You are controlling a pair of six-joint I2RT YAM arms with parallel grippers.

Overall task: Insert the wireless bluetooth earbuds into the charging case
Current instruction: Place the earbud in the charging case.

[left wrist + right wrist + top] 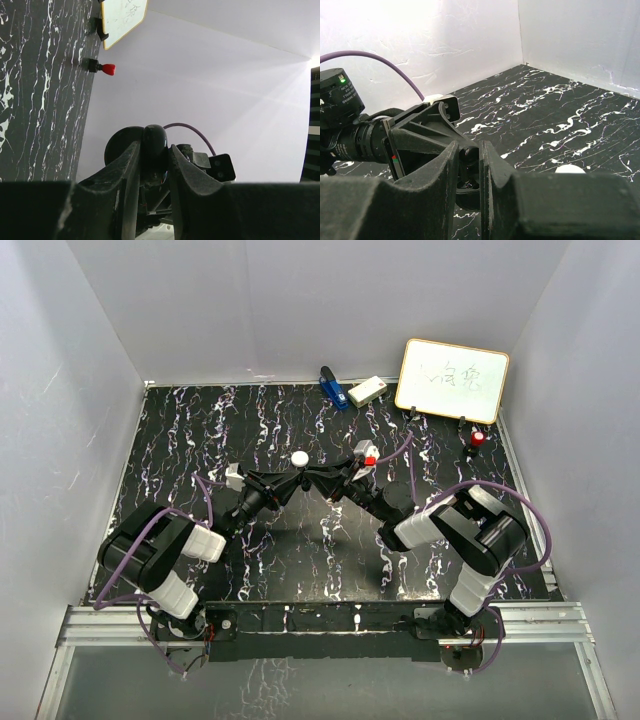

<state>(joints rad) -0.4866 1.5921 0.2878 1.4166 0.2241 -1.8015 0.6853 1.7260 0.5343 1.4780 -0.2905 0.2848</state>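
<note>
Left hand (152, 150) clenched on a black rounded object (155, 142); right hand (468, 154) clenched, contents unclear. They meet mid-desk (200, 430), white puck (299, 457) just beyond, desk edges well away.

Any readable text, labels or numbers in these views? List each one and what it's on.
whiteboard: handwritten marks, too faint and small to read in the top view or the left wrist view.
small white box: any label is too small to make out.
Nothing else shows legible words, brands, numbers or signs.
</note>
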